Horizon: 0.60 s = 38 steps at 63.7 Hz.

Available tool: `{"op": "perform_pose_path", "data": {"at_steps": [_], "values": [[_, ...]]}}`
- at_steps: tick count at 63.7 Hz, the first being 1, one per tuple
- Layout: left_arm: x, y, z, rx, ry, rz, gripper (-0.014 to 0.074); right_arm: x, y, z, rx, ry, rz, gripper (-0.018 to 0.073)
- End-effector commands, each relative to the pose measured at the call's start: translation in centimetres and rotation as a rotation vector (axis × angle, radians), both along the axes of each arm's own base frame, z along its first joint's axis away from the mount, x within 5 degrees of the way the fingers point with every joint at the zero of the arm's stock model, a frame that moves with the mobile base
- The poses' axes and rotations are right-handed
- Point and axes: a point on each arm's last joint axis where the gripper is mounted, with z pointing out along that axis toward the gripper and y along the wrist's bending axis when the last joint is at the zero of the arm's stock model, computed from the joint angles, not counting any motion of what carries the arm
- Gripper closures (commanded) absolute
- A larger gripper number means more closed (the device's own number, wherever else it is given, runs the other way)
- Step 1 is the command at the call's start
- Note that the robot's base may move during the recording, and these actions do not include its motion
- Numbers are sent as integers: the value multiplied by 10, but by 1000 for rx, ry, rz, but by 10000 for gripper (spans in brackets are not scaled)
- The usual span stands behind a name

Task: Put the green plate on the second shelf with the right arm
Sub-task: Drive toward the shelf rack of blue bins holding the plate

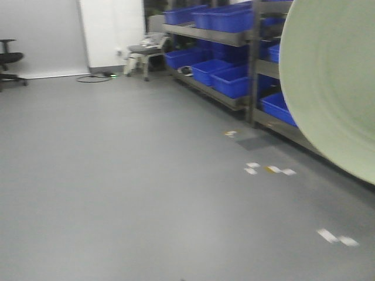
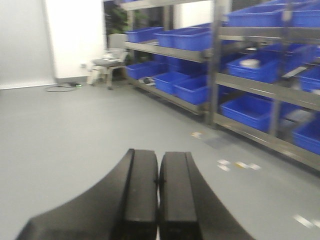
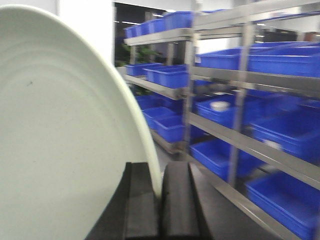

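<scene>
The green plate fills the left of the right wrist view, standing on edge. My right gripper is shut on its rim, one black finger on each face. In the front view the same green plate hangs high at the right, covering part of the shelf rack; the gripper itself is out of that view. The rack's second shelf runs past the plate at the right, carrying blue bins. My left gripper is shut with nothing between its fingers, held level well above the grey floor.
A metal shelf rack loaded with blue bins lines the right side. A small stool stands by the white wall at the back, an office chair at far left. Bits of tape mark the floor.
</scene>
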Motion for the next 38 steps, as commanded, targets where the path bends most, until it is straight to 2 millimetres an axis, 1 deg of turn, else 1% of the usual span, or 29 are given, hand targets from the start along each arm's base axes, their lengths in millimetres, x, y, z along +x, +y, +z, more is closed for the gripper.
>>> {"op": "perform_pose_path", "data": {"at_steps": [1, 38], "values": [[0, 0, -4, -16, -65, 0, 466, -7, -1, 19, 20, -161, -7, 503], [0, 0, -4, -16, -65, 0, 466, -7, -1, 19, 20, -161, -7, 503]]}}
